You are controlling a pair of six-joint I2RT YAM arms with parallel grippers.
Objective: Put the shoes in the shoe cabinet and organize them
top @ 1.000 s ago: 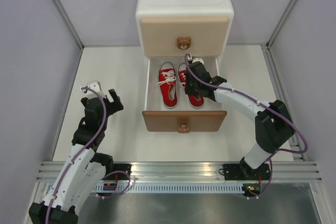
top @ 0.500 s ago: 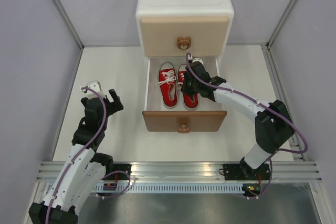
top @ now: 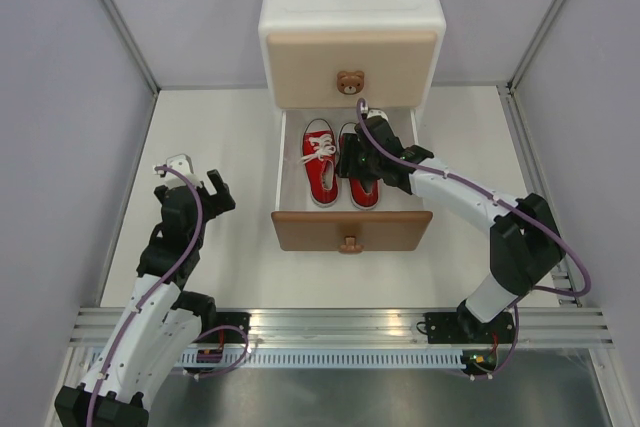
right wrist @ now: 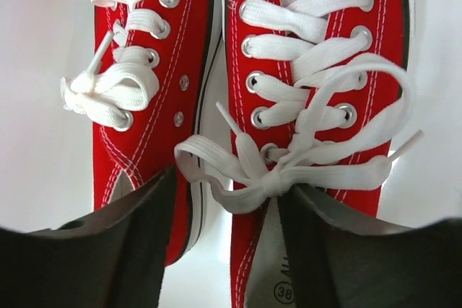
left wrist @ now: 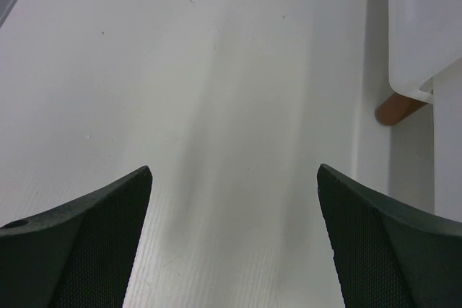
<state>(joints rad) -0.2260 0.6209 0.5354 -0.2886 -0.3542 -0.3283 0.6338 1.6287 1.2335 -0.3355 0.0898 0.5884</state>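
Observation:
The white shoe cabinet (top: 350,7) stands at the back, its brown lower drawer (top: 350,230) pulled out. Two red shoes lie side by side inside: the left one (top: 320,162) (right wrist: 144,70) and the right one (top: 364,195) (right wrist: 317,48). My right gripper (top: 360,162) (right wrist: 231,182) hangs over the right shoe's middle. Its jaws are open, both fingers above the shoes. My left gripper (top: 190,175) (left wrist: 234,169) is open over bare table, left of the cabinet.
The beige upper drawer (top: 350,62) is shut, with its bear knob (top: 350,81) just behind my right wrist. The drawer's side walls (top: 281,162) box in the shoes. A brown cabinet leg (left wrist: 397,108) shows in the left wrist view.
My right gripper shifted the right red shoe leftward, closer to its mate, and then opened its jaws. The left arm has not moved.

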